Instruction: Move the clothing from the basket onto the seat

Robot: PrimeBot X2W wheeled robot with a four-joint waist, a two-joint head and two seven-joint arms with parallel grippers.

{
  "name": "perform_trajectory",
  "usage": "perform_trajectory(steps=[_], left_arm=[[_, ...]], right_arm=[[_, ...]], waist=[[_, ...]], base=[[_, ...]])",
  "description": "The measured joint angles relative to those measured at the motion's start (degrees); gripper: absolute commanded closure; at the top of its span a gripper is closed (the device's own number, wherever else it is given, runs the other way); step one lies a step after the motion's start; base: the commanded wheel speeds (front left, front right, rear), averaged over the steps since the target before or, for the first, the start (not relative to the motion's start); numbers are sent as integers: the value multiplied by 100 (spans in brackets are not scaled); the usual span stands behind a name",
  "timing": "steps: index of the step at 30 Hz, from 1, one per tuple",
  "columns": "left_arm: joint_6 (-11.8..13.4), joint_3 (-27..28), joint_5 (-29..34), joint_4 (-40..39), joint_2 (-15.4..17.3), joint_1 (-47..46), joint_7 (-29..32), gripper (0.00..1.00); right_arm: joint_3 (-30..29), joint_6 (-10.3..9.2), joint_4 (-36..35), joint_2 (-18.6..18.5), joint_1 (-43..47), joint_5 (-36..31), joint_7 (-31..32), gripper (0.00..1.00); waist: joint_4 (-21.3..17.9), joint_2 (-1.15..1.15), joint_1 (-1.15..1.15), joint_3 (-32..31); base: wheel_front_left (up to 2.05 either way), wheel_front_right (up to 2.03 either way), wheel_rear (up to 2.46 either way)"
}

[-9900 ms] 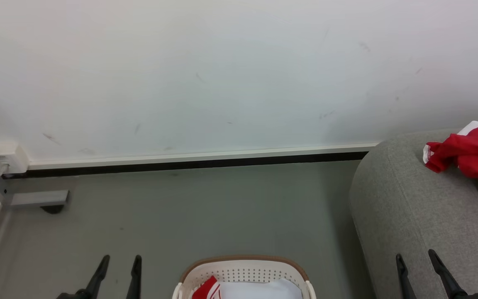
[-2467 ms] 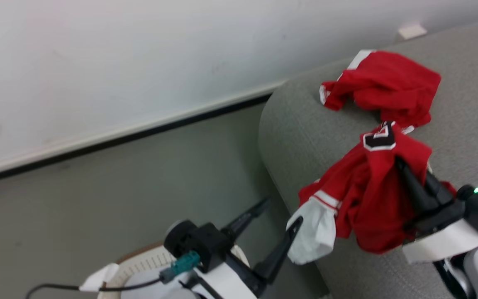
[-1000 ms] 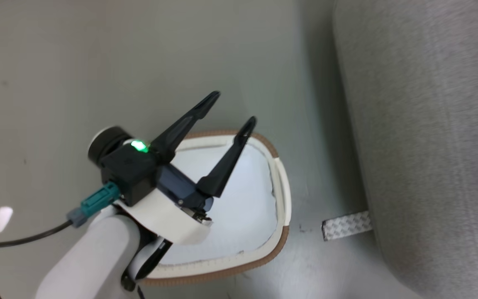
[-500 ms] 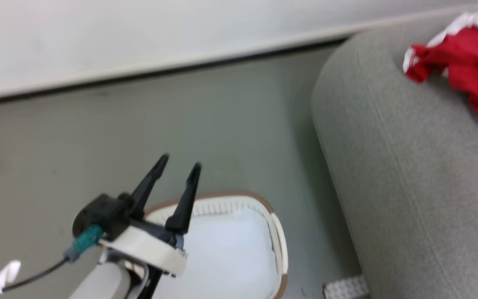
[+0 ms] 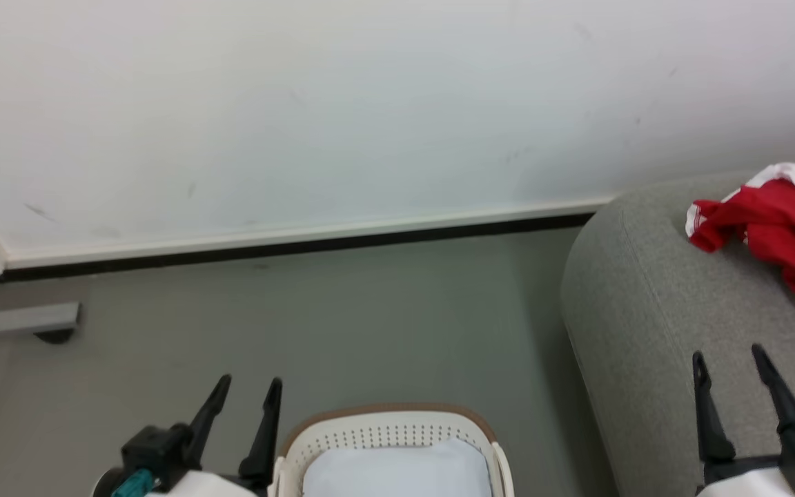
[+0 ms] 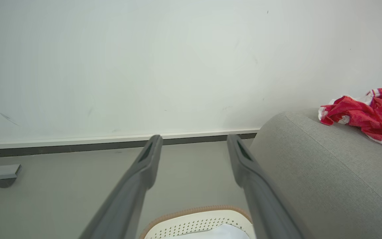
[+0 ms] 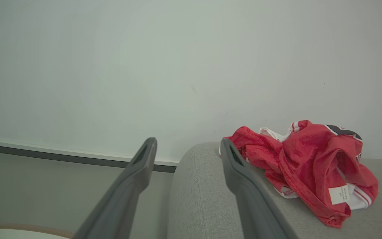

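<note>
The red clothing lies heaped on the grey seat, near its rounded end by the wall, while the basket on the floor beside it holds, as far as I can see, a plain white pad. The left gripper and the right gripper both hover with fingers fully parted and nothing between them. The job looks done to me; the risks are a nudge sending the heap over that curved edge, or the left fingers taking the pad for clothing.
</note>
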Motion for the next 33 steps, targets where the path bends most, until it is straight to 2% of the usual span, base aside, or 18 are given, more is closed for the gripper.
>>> perform_trajectory(steps=[6, 18, 25, 33], left_arm=[[-148, 580, 269, -31, -237, 491, -1, 0], [-570, 1448, 909, 35, -880, 942, -3, 0], [-798, 1742, 1151, 119, -1066, 1009, -4, 0], [-918, 1905, 1339, 183, -1207, 1013, -5, 0]], right_arm=[[246, 0, 60, -10, 395, 235, 0, 0], [343, 0, 234, -10, 782, 560, 0, 0], [375, 0, 304, -12, 809, 604, 0, 0], [426, 0, 377, -12, 787, 611, 0, 0]], waist=[[102, 0, 0, -363], [211, 0, 1, -626], [219, 0, 1, -656], [219, 1, 2, -632]], base=[[0, 0, 0], [0, 0, 0], [0, 0, 0], [0, 0, 0]])
